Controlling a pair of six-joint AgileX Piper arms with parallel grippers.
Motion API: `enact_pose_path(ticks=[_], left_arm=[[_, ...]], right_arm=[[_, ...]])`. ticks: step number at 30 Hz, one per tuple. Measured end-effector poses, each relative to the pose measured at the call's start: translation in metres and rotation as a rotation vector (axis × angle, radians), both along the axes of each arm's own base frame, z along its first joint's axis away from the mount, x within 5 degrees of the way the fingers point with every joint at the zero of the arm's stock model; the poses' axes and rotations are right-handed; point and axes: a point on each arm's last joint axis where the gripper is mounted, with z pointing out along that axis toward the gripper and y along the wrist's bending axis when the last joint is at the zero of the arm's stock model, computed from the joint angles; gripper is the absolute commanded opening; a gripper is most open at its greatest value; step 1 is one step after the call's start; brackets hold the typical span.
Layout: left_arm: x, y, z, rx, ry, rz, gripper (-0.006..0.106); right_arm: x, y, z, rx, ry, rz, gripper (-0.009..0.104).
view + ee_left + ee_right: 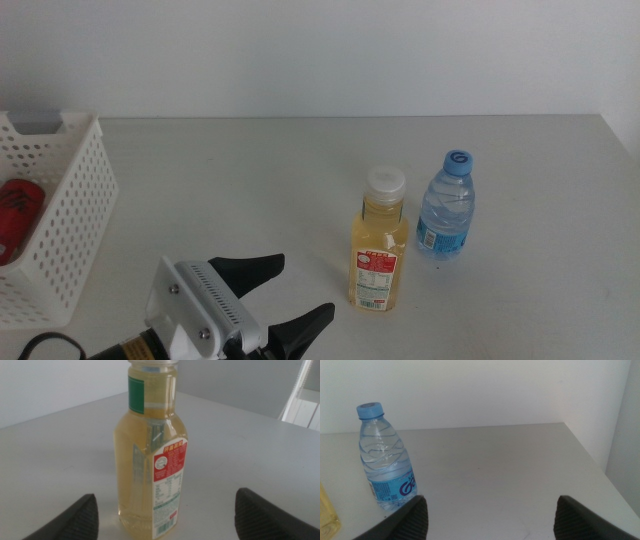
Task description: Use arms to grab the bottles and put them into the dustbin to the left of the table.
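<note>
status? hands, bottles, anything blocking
Left hand open, short of yellow juice bottle, lined up on it. Right hand open, waiting by water bottle. Red can in dustbin. Nothing blocking.

The left gripper [292,292] has two black pointy fingers, a silver ribbed block with screws, and a black cable.

I count one yellow juice bottle [377,243], one water bottle [447,206], one red can [18,218], one white dustbin [60,225] at frame left, one table [250,190].
</note>
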Motion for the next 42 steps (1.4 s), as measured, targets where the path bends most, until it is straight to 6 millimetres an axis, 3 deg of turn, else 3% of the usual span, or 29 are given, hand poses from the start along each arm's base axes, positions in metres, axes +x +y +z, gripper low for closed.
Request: enact_pose_path(ticks=[9, 22, 36, 42], left_arm=[[0.042, -0.001, 0.001, 0.024, -0.002, -0.153, 0.093], [0.102, -0.026, -0.015, 0.056, 0.037, -0.273, 0.093], [0.138, -0.051, -0.027, 0.054, 0.051, -0.383, 0.093], [0.144, -0.064, -0.033, 0.051, 0.062, -0.413, 0.093]], right_arm=[[0.0, 0.0, 0.0, 0.0, 0.0, 0.0, 0.064], [0.0, 0.0, 0.0, 0.0, 0.0, 0.0, 0.064], [0.0, 0.0, 0.0, 0.0, 0.0, 0.0, 0.064], [0.0, 0.0, 0.0, 0.0, 0.0, 0.0, 0.064]])
